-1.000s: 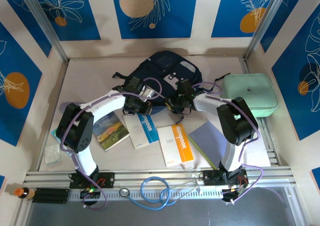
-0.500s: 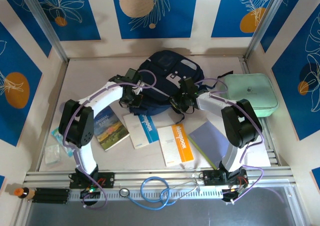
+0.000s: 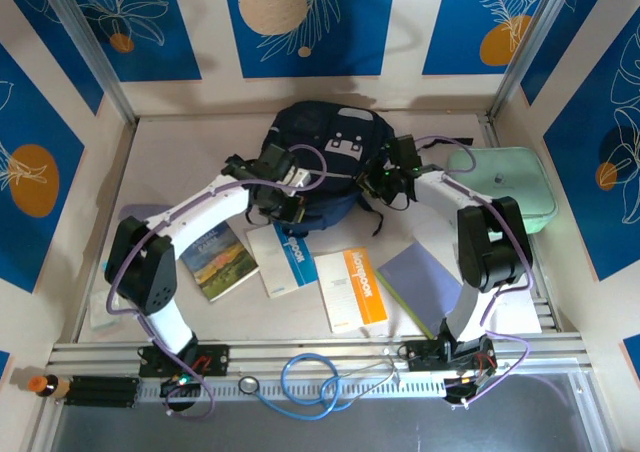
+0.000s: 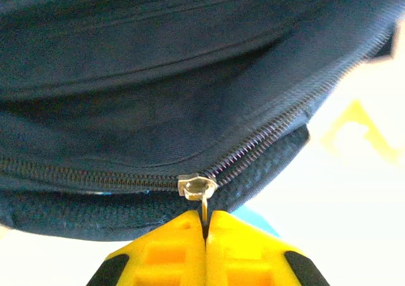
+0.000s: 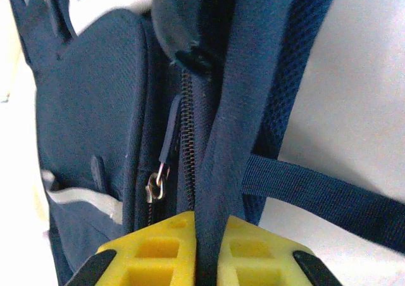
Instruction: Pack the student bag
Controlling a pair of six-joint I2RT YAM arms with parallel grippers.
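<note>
- Pinching small silver zip tab point(image 4: 198, 188) on big navy cloth backpack point(image 3: 310, 127) with left gripper point(image 4: 206, 217), likely for opening.
- Pinching navy strap point(image 5: 237, 96) at backpack's side with right gripper point(image 5: 205, 229), likely for steadying.

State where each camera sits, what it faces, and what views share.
Top external: above and behind, looking down at the table; left arm and right arm show.
Left wrist: on left gripper, facing the student bag, pinching its zipper pull.
Right wrist: on right gripper, facing a strap it clamps.
All share the bag.
</note>
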